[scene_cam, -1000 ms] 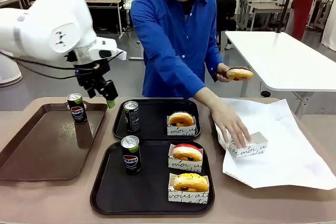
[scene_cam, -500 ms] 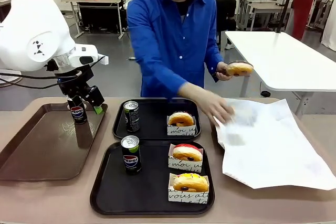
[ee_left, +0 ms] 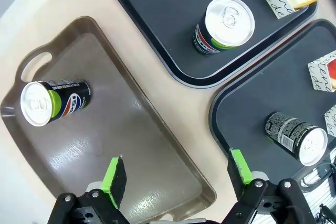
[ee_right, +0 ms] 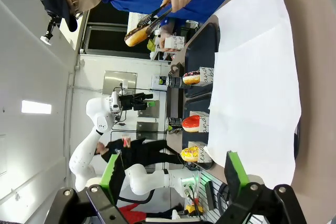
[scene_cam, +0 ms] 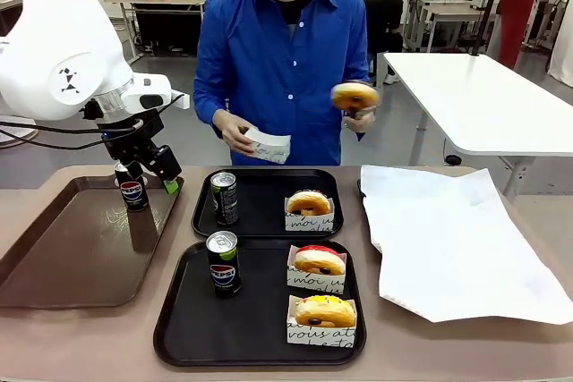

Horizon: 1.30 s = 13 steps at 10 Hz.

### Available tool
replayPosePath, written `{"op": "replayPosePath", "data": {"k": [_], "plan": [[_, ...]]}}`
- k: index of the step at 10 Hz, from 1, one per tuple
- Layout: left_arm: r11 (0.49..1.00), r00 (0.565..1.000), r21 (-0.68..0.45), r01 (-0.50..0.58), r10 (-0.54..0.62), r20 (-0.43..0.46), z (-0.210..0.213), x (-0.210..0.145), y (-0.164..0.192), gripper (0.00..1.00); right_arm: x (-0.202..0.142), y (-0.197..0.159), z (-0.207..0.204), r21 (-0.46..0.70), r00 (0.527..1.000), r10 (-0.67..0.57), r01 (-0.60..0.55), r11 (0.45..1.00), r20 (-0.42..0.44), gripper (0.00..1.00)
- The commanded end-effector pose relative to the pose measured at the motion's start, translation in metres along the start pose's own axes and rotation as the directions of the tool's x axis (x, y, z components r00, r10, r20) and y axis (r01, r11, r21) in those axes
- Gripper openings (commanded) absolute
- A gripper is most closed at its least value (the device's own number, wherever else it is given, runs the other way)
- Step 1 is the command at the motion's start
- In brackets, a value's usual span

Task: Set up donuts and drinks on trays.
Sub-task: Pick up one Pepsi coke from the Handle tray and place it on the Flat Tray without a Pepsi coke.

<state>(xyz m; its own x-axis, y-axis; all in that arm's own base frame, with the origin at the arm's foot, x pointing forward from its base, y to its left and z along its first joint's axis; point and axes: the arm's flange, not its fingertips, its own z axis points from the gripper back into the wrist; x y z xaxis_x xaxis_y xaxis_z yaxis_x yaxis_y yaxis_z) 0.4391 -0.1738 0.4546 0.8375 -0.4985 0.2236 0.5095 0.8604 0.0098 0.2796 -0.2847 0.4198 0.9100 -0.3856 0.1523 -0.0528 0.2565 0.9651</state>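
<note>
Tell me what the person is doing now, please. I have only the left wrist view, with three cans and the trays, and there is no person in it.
Observer: The person stands at the far side and holds a golden donut up in tongs with one hand.
Operator: And the other hand?
Observer: It holds a white paper sleeve.
Operator: How many donuts sit on the near black tray?
Observer: Two, each in a sleeve: a red-iced donut and a yellow-iced donut.
</note>
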Motion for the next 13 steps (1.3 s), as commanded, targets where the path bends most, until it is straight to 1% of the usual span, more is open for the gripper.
{"op": "replayPosePath", "data": {"k": [1,5,6,7,8,9,10,11,12,13], "plan": [[1.000,1.000,0.012,0.002,-0.002,0.000,0.002,0.000,0.000,1.00,0.000,0.001,0.001,0.010,1.000,0.002,-0.002,1.000,0.001,1.00],[1.000,1.000,0.000,0.000,0.000,0.000,0.000,0.000,0.000,1.00,0.000,0.001,0.001,0.010,1.000,0.002,-0.002,1.000,0.001,1.00],[0.976,0.997,-0.203,-0.081,0.082,-0.001,0.027,-0.008,0.029,1.00,0.000,0.001,0.001,0.010,1.000,0.002,-0.002,1.000,0.001,1.00],[0.920,0.982,-0.350,-0.176,0.187,-0.002,0.050,-0.019,0.060,1.00,0.000,0.001,0.001,0.010,1.000,0.002,-0.002,1.000,0.001,1.00],[0.845,0.963,-0.475,-0.247,0.267,-0.026,0.070,-0.032,0.095,1.00,0.000,0.001,0.001,0.010,1.000,0.002,-0.002,1.000,0.001,1.00],[0.755,0.941,-0.580,-0.306,0.333,-0.063,0.084,-0.042,0.134,1.00,0.000,0.001,0.001,0.010,1.000,0.002,-0.002,1.000,0.001,1.00],[0.669,0.919,-0.659,-0.344,0.383,-0.092,0.090,-0.055,0.171,1.00,0.000,0.001,0.001,0.010,1.000,0.002,-0.002,1.000,0.001,1.00],[0.576,0.888,-0.714,-0.398,0.436,-0.143,0.083,-0.069,0.210,1.00,0.000,0.001,0.001,0.010,1.000,0.002,-0.002,1.000,0.001,1.00],[0.491,0.862,-0.754,-0.436,0.467,-0.195,0.070,-0.083,0.239,1.00,0.000,0.001,0.001,0.010,1.000,0.002,-0.002,1.000,0.001,1.00],[0.440,0.855,-0.787,-0.433,0.477,-0.203,0.055,-0.100,0.260,1.00,0.000,0.001,0.001,0.010,1.000,0.002,-0.002,1.000,0.001,1.00]]}}
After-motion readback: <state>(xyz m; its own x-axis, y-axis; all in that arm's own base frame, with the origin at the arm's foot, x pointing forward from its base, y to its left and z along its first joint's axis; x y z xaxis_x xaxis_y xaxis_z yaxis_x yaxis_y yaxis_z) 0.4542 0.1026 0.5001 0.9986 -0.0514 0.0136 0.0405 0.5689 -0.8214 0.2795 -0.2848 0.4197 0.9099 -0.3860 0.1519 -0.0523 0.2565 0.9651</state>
